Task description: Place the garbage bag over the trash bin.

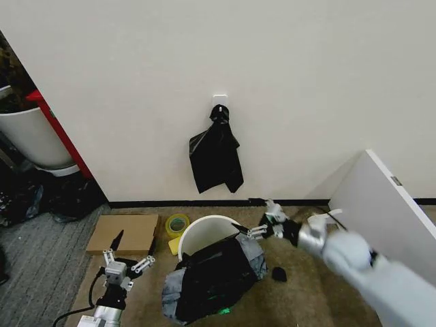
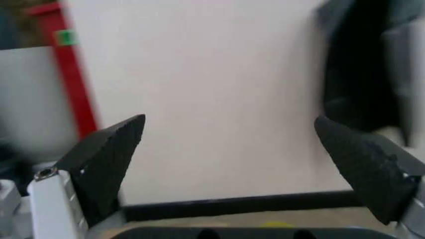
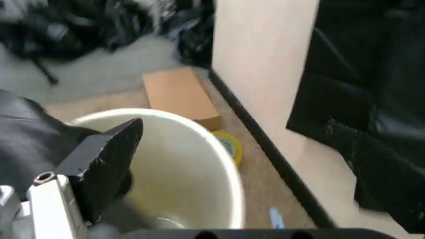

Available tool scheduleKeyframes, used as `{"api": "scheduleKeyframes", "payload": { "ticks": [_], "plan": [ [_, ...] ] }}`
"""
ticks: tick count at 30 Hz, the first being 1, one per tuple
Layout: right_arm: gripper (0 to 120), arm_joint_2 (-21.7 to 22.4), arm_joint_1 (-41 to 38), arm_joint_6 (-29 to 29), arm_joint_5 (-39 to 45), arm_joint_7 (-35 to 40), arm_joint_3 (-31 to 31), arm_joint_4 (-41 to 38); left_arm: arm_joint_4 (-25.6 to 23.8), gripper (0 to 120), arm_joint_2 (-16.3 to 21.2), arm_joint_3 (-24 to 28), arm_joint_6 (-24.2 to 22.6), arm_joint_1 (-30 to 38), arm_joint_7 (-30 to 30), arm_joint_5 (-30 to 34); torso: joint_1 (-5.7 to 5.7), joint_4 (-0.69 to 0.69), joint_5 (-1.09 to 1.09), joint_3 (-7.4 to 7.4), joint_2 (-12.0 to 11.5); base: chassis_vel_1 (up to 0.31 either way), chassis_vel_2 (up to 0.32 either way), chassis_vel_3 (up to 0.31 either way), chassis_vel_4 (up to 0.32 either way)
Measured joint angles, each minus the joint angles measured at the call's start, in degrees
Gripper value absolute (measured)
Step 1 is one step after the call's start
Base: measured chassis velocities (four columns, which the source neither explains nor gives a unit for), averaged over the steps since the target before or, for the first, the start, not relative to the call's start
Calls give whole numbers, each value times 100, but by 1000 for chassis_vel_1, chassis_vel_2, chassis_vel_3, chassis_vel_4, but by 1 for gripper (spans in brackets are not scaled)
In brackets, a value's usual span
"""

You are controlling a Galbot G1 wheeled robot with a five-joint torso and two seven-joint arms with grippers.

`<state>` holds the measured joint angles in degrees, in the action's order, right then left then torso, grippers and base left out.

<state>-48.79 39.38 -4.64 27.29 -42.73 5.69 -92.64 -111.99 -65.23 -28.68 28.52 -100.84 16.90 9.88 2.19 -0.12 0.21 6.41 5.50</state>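
Examining the scene from the head view, we note first the wall [image 1: 272, 68] at the far side, with a black bag [image 1: 216, 158] hanging from a white hook [image 1: 219, 101]. Below it on the floor stands the trash bin [image 1: 197, 231], its far rim bare and white. The garbage bag [image 1: 214, 276] is draped across the near and right part of the rim and slumps toward us down the bin's near side, so that the mouth is only partly covered; its long axis runs from the far right of the rim to the near left. The right gripper [image 1: 253, 230] is at the far-right edge of the bag, touching or just beside it at the rim; its jaws are spread, not pinching the plastic. The left gripper [image 1: 128, 262] hovers to the left of the bin, jaws spread and holding nothing, with the bag lying to its right. We judge the uncovered far-left rim to be nearer the left arm. A cardboard box [image 1: 124, 233] and a yellow tape roll [image 1: 178, 224] lie left of the bin.
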Motion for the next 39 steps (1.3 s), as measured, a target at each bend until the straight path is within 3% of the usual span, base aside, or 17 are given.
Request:
{"api": "scheduleKeyframes", "payload": {
  "ticks": [6,11,18,31,34,39],
  "plan": [
    [100,-1221,-1008,-30,-1131,-782,477,1586,-197,100,-420,-122,-220,-98,315,-89,0,2,1,0,0,0,0,0,0],
    [100,-1656,-1167,120,-2001,-1261,483,2161,-204,100,-485,-122,-351,-105,419,-111,0,-1,0,-1,0,0,0,0,0],
    [77,-1966,-1234,335,-2959,-1410,450,2639,-210,100,-522,-110,-452,-137,536,-143,-1,-1,0,-1,0,0,0,0,0],
    [34,-2001,-1118,317,-3174,-1567,417,2710,-34,100,-456,-78,-590,-16,890,-166,-1,-1,0,-3,1,0,0,0,0],
    [19,-1898,-996,110,-2942,-930,546,2556,-25,100,-447,-55,-643,13,967,-152,-1,-1,-1,-3,1,0,0,0,0],
    [12,-1587,-742,-369,-2247,163,859,2008,-25,100,-428,-51,-708,55,1061,-129,-2,-2,-2,-3,2,0,0,0,0]
  ]
}}
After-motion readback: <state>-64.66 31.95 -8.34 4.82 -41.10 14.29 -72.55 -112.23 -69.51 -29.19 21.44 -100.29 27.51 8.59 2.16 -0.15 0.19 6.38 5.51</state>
